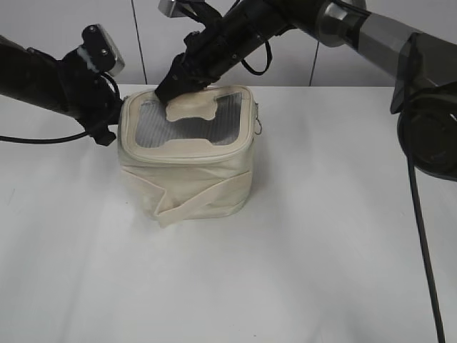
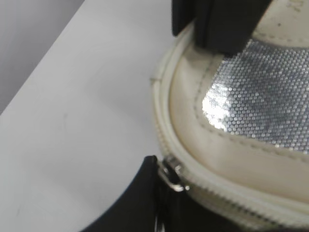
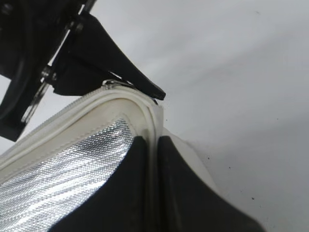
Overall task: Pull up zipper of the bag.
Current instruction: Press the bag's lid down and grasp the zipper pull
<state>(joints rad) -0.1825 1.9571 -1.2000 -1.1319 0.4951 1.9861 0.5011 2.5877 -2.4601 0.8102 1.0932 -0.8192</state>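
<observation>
The cream bag [image 1: 187, 171] stands mid-table, its grey window [image 1: 214, 114] with the cream H patch facing up. My left gripper [image 1: 114, 120] is at the bag's left top corner. In the left wrist view it [image 2: 161, 180] is shut on a silver pull [image 2: 174, 176] of the cream zipper track [image 2: 227, 191]. My right gripper [image 1: 171, 84] is at the back left corner. In the right wrist view it [image 3: 152, 147] pinches the bag's top rim [image 3: 147, 111] between its black fingers. A second silver pull with a ring [image 1: 258, 126] hangs at the right side.
The white table [image 1: 321, 250] stretches round the bag. A grey panelled wall [image 1: 143, 36] stands behind. A black cable [image 1: 421, 236] hangs down at the right. The cream strap band [image 1: 203, 200] wraps the bag's front.
</observation>
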